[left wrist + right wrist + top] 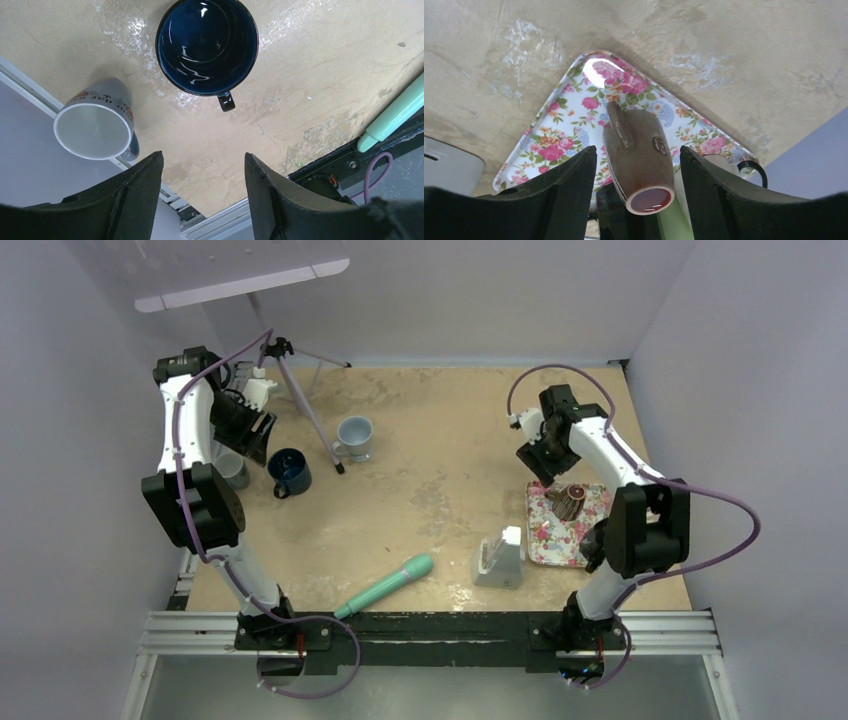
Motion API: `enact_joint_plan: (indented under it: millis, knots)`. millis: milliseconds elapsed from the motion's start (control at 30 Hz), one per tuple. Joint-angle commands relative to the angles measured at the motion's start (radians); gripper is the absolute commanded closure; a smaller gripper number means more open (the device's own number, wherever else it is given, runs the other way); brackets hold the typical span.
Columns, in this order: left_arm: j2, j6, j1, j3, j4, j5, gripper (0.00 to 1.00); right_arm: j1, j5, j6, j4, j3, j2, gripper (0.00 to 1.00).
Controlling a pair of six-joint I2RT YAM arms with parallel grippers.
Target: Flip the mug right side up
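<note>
A brown mug [639, 155] stands upside down on a floral tray [569, 130], its pale-ringed base turned up and its handle on the far side. In the top view the brown mug [568, 500] sits on the tray [545, 540] at the right. My right gripper [638, 150] hangs open just above it, one finger on each side of the mug with a gap on both. The right gripper [545, 462] is at the tray's far edge. My left gripper [203, 156] is open over bare table with nothing between its fingers, at the far left [250, 435].
A dark blue mug [207, 45] stands upright beside the left gripper, and a grey printed mug [95, 125] sits at the table's left edge. A pale blue mug [354, 437], a tripod [300, 390], a teal stick [385, 585] and a white holder [500, 560] are also on the table.
</note>
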Motion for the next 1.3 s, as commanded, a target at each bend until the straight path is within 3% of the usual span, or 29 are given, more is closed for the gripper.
enact_joint_plan:
  millis: [0, 500, 667, 867, 967, 1067, 1267]
  knots:
    - [-0.032, 0.022, -0.002, 0.0, -0.001, 0.038, 0.35, 0.021, 0.045, -0.132, -0.009, -0.038, 0.051, 0.33]
    - [-0.052, 0.031, -0.003, -0.015, 0.003, 0.057, 0.36, 0.02, 0.059, -0.137, 0.04, -0.124, 0.149, 0.41]
    - [-0.055, 0.034, -0.003, -0.011, 0.003, 0.058, 0.35, 0.021, 0.062, -0.133, 0.079, -0.154, 0.164, 0.71]
    - [-0.062, 0.036, -0.002, -0.008, -0.015, 0.065, 0.35, 0.02, 0.045, -0.125, 0.067, -0.127, 0.131, 1.0]
    - [-0.064, 0.008, -0.002, 0.044, -0.062, 0.154, 0.35, 0.021, 0.037, -0.09, 0.058, -0.084, 0.078, 1.0]
    - [-0.073, -0.03, -0.022, 0.112, -0.131, 0.338, 0.33, 0.02, 0.023, -0.047, 0.051, -0.018, 0.006, 1.0]
    - [-0.131, -0.117, -0.152, 0.159, -0.15, 0.633, 0.31, 0.02, -0.013, 0.039, 0.05, 0.176, -0.13, 1.0]
